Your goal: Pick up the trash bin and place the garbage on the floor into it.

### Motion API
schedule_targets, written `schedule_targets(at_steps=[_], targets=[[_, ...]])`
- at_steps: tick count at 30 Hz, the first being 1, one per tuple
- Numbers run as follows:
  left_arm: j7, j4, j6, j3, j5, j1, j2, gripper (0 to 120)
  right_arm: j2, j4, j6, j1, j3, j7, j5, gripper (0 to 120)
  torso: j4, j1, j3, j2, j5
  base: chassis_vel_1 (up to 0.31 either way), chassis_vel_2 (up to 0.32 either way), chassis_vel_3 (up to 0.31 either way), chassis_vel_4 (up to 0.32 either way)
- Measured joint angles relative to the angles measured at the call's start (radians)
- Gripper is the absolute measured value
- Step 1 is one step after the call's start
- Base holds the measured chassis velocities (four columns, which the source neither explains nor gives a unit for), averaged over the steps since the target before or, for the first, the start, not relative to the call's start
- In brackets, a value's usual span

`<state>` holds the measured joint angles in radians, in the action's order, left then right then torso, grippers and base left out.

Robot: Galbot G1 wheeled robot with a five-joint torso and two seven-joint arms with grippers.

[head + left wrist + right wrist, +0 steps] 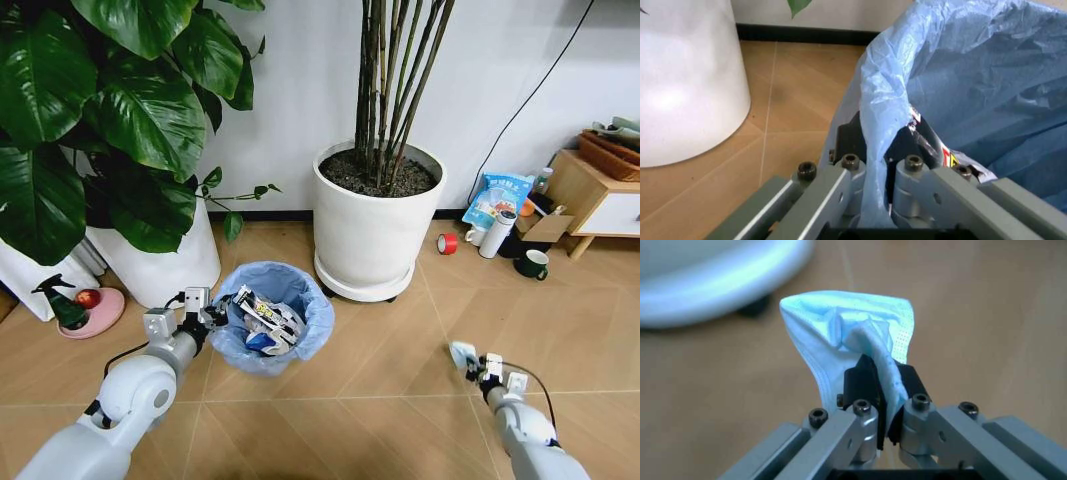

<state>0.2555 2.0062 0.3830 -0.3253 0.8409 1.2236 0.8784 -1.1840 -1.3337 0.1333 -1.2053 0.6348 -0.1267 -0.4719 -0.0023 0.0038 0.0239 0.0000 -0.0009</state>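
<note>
Bin (pixel 272 318) rim is pinched in our left hand (pixel 212 316); our right hand (pixel 468 362) grips a blue mask (pixel 853 335). Next we must bring it over the bin.

Even, bright indoor light; soft shadows under white plant pot (pixel 378 215). Glare patch on pot wall (pixel 680 95) in left wrist view. Right wrist background heavily blurred; near pale-blue mask (pixel 853 340) sharp.

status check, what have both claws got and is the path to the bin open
Left claw shut on trash bin rim. Right claw shut on light-blue face mask, above floor. Bare boards between mask and bin.
</note>
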Motion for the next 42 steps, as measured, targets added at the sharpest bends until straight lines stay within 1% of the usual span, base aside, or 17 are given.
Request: schedule_targets(at_steps=[3,5,6,9,10,11,14,15,18,19,22,24,26,27,29,37,42], targets=[[0.002,0.001,0.000,0.002,-0.001,0.000,0.001,0,0.021,-0.093,0.012,-0.023,-0.014,0.000,-0.006,0,-0.0001,0.000,0.000,0.000,-0.0003,0.000,0.000,0.000,0.000],[0.003,0.003,0.000,0.006,-0.003,0.000,0.001,0,0.050,-0.204,0.028,-0.033,-0.044,0.000,-0.010,0,-0.0002,0.000,0.000,0.000,0.0008,0.000,0.000,0.000,0.000],[0.003,0.003,0.000,0.006,-0.003,0.000,0.001,0,0.050,-0.204,0.028,-0.033,-0.044,0.000,-0.010,0,-0.0002,0.000,0.000,0.000,0.0008,0.000,0.000,0.000,0.000],[0.009,0.005,0.000,0.010,-0.006,0.001,0.007,0,0.118,-0.379,0.065,-0.032,-0.123,0.019,-0.042,0,0.0000,0.000,0.000,0.000,-0.0002,0.000,0.000,0.000,0.000],[0.012,0.006,0.001,0.012,-0.008,0.001,0.011,0,0.155,-0.444,0.076,-0.015,-0.179,0.038,-0.057,0,-0.0001,0.000,0.000,0.000,-0.0001,0.000,0.000,0.000,0.000],[0.012,0.006,0.001,0.012,-0.008,0.001,0.011,0,0.155,-0.444,0.076,-0.015,-0.179,0.038,-0.057,0,-0.0001,0.000,0.000,0.000,-0.0001,0.000,0.000,0.000,0.000],[0.020,0.007,0.002,0.017,-0.009,0.001,0.019,0,0.232,-0.553,0.115,0.071,-0.333,0.082,-0.105,0,0.0003,0.000,0.000,0.000,0.0003,0.000,0.000,0.000,0.000],[0.020,0.007,0.002,0.017,-0.009,0.001,0.019,0,0.232,-0.553,0.115,0.071,-0.333,0.082,-0.105,0,0.0003,0.000,0.000,0.000,0.0003,0.000,0.000,0.000,0.000],[0.021,-0.004,0.007,0.033,-0.009,-0.022,0.028,0,0.274,-0.632,0.174,0.158,-0.443,0.084,-0.185,0,0.0001,0.000,0.000,0.000,0.0000,0.000,0.000,0.000,0.000],[0.021,-0.004,0.007,0.033,-0.009,-0.022,0.028,0,0.274,-0.632,0.174,0.158,-0.443,0.084,-0.185,0,0.0001,0.000,0.000,0.000,0.0000,0.000,0.000,0.000,0.000],[0.021,-0.014,0.013,0.044,-0.009,-0.028,0.038,0,0.301,-0.656,0.184,0.273,-0.584,0.072,-0.250,0,-0.0003,0.000,0.000,0.000,0.0001,0.000,0.000,0.000,0.000],[0.021,-0.016,0.015,0.045,-0.012,-0.028,0.040,0,0.299,-0.656,0.185,0.311,-0.623,0.065,-0.263,0,-0.0001,0.000,0.000,0.000,0.0000,0.000,0.000,0.000,0.000],[0.020,-0.021,0.017,0.047,-0.024,-0.027,0.043,0,0.274,-0.638,0.187,0.394,-0.712,0.055,-0.278,0,0.0001,0.000,0.000,0.000,0.0001,0.000,0.000,0.000,0.000],[0.020,-0.021,0.017,0.047,-0.024,-0.027,0.043,0,0.274,-0.638,0.187,0.394,-0.712,0.055,-0.278,0,0.0001,0.000,0.000,0.000,0.0001,0.000,0.000,0.000,0.000],[0.021,-0.022,0.019,0.048,-0.025,-0.028,0.043,0,0.241,-0.617,0.192,0.472,-0.795,0.055,-0.284,0,0.0003,0.000,0.000,0.000,0.0000,0.000,0.000,0.000,0.000],[0.033,-0.012,0.021,0.041,-0.005,-0.032,0.036,0,0.209,-0.591,0.262,0.549,-0.913,0.063,-0.298,1,-0.0001,0.000,0.000,0.000,0.0001,0.000,0.000,0.000,0.000],[0.034,-0.008,0.021,0.036,-0.003,-0.031,0.035,0,0.202,-0.571,0.281,0.550,-0.928,0.086,-0.295,18,0.0000,0.000,0.000,0.000,0.0002,0.000,0.000,0.000,0.000]])
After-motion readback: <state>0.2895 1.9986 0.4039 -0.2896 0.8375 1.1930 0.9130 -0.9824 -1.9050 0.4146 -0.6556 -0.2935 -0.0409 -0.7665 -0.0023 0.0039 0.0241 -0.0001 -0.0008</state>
